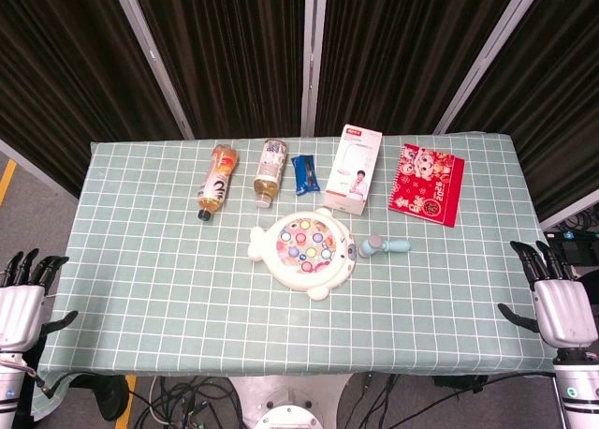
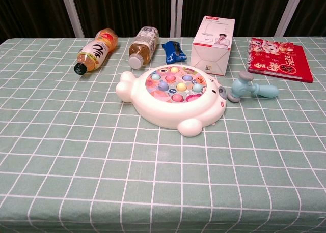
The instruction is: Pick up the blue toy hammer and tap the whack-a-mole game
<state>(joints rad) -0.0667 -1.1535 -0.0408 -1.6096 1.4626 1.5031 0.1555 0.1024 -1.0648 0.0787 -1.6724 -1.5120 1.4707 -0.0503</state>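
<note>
Blue toy hammer (image 1: 384,246) lies flat on the green-checked worktop (image 1: 168,279), just beside the whack-a-mole game (image 1: 304,249) at its 3 o'clock, head toward the game. Left hand (image 1: 23,303) sits off the worktop's 8 o'clock corner, right hand (image 1: 560,303) off the 4 o'clock corner; both hold nothing, fingers spread. Two bottles (image 1: 217,181), a white box (image 1: 354,170) and a red notebook (image 1: 428,183) line the 12 o'clock edge.

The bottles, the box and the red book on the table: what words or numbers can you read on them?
"2026": on the red spiral-bound calendar book, near its bottom edge, read from the head view.
Orange-labelled plastic bottle: large dark mark, not readable.
Pale-labelled plastic bottle: print too small.
White cardboard box with a child's picture: red logo and text, too blurred.
Small blue packet: blurred.
</note>
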